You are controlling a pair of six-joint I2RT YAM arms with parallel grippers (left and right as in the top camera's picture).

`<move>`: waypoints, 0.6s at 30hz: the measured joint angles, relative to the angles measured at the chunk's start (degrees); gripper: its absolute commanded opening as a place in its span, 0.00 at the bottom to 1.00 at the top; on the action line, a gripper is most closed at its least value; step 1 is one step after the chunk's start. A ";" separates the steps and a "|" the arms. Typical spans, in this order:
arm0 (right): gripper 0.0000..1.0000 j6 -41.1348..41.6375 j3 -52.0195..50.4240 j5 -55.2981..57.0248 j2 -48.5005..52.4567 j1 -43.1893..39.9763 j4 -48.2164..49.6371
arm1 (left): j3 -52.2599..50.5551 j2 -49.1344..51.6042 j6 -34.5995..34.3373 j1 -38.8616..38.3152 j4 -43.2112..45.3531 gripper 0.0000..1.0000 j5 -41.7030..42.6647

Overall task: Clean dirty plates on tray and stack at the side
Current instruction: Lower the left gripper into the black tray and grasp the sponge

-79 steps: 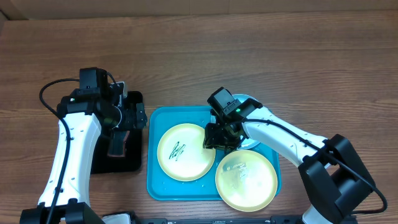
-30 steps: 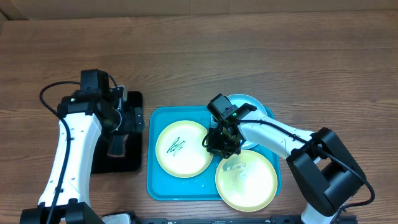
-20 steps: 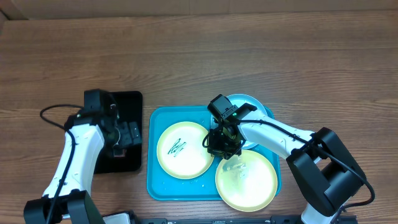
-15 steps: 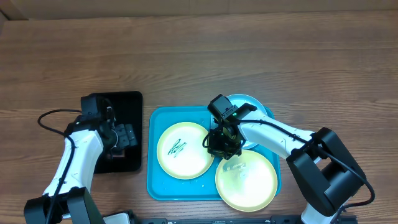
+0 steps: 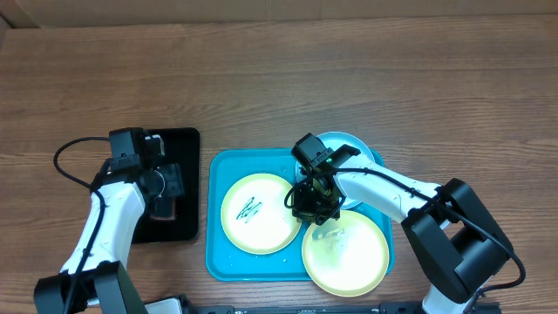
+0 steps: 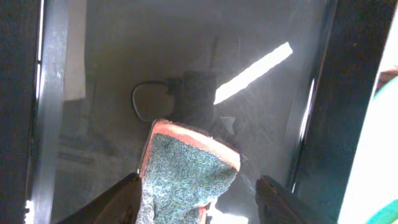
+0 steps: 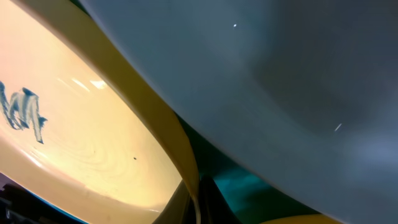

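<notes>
On the brown wood-grain table [image 5: 279,78], seen from overhead, the turquoise tray [image 5: 214,218] sits near the front edge with all three plates on it. The scribbled plate [image 5: 253,228] lies on the left half. A second yellow plate [image 5: 349,257] fills the front right corner. The blue plate [image 5: 353,144] rests at the back right, poking past the rim and partly under the right arm. The right gripper [image 5: 314,205] is down at the scribbled plate's right edge, right where the three plates meet. Just left of the tray lies a glossy black tray [image 5: 185,144], and the left gripper [image 5: 164,199] hangs over it with a sponge [image 5: 163,211] beneath. A black cable [image 5: 65,153] loops off that arm over the bare wood.

Over to the left wrist: the black tray's shiny floor throws back a bright streak of light. The sponge, orange-edged with a grey-green scouring face, sits between the fingers [image 6: 121,202]. The jaws stand wide, one finger at the sponge's side and a clear gap at the other. A sliver of turquoise shows at far right.

Now the right wrist, very close and blurred: the scribbled plate's yellow rim sweeps down into the dark fingertips, the jaws narrowed to a sliver with the rim between them. Blue-green scribble shows at far left, and a strip of teal tray beside the rim.
</notes>
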 measured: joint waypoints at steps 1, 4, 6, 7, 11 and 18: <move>0.04 -0.02 0.00 -0.02 0.00 0.00 -0.04 | 0.00 0.57 -0.02 0.00 -0.02 0.60 -0.09; 0.04 -0.02 0.00 -0.07 0.00 0.00 -0.35 | 0.00 3.10 -0.04 0.00 -0.28 0.59 -0.50; 0.04 0.00 0.00 -0.17 0.00 0.00 -0.61 | 0.00 5.31 -0.09 0.00 -0.46 0.56 -0.87; 0.04 0.00 0.00 -0.20 0.00 0.00 -0.63 | 0.00 6.47 -0.26 0.00 -0.48 0.53 -1.09; 0.04 0.00 0.00 -0.22 0.00 0.00 -0.79 | 0.22 8.68 -0.46 -0.02 -0.37 0.51 -2.16; 0.04 -0.02 0.00 -0.31 0.00 0.00 -0.85 | 0.28 8.68 -1.53 -0.02 -0.28 0.65 -2.14</move>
